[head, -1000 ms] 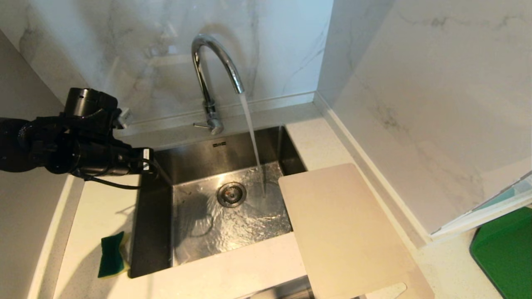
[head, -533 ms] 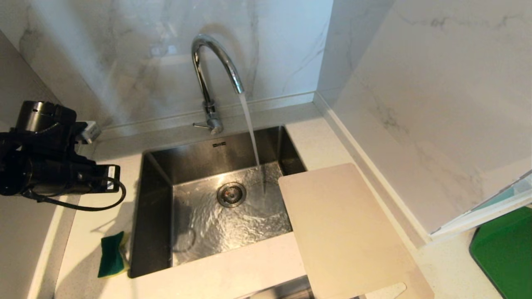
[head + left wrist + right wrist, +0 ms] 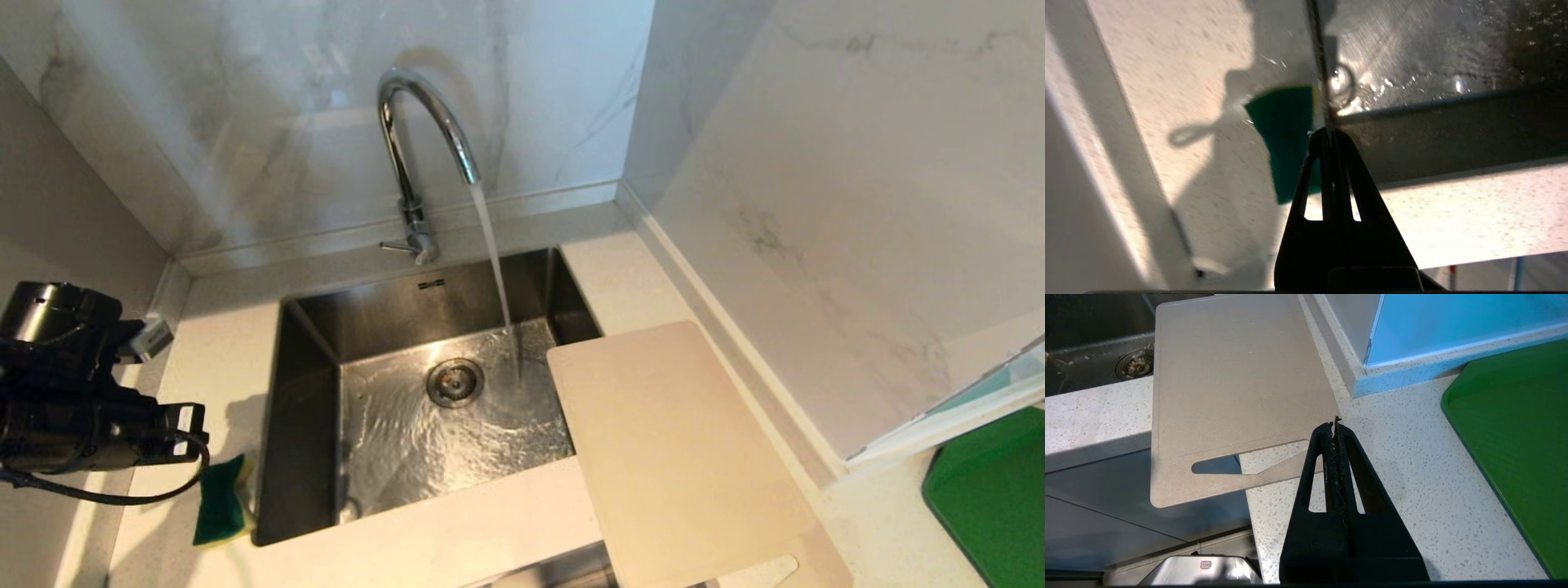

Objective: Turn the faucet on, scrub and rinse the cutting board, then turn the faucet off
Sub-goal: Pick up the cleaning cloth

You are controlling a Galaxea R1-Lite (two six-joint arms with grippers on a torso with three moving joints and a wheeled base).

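The chrome faucet [image 3: 408,155] stands behind the sink, and water [image 3: 496,269] runs from its spout into the basin. The pale beige cutting board [image 3: 678,457] lies on the counter right of the sink, one corner over the basin. Its handle slot [image 3: 1241,461] overhangs the front edge. My left arm [image 3: 73,408] hangs over the counter left of the sink. My left gripper [image 3: 1327,132] is shut and empty, pointing at the green sponge [image 3: 1284,134] by the sink's rim. My right gripper [image 3: 1334,425] is shut and empty above the counter beside the board's handle end.
The steel sink [image 3: 310,343] holds rippling water around the drain [image 3: 455,381]. The green sponge [image 3: 219,500] lies at the sink's near left corner. A dark green mat [image 3: 992,498] sits far right. Marble walls close off the back and right.
My left arm has drawn back from the sink's far left corner towards the near left, ending by the sponge. Water keeps running; the board and sponge have not moved.
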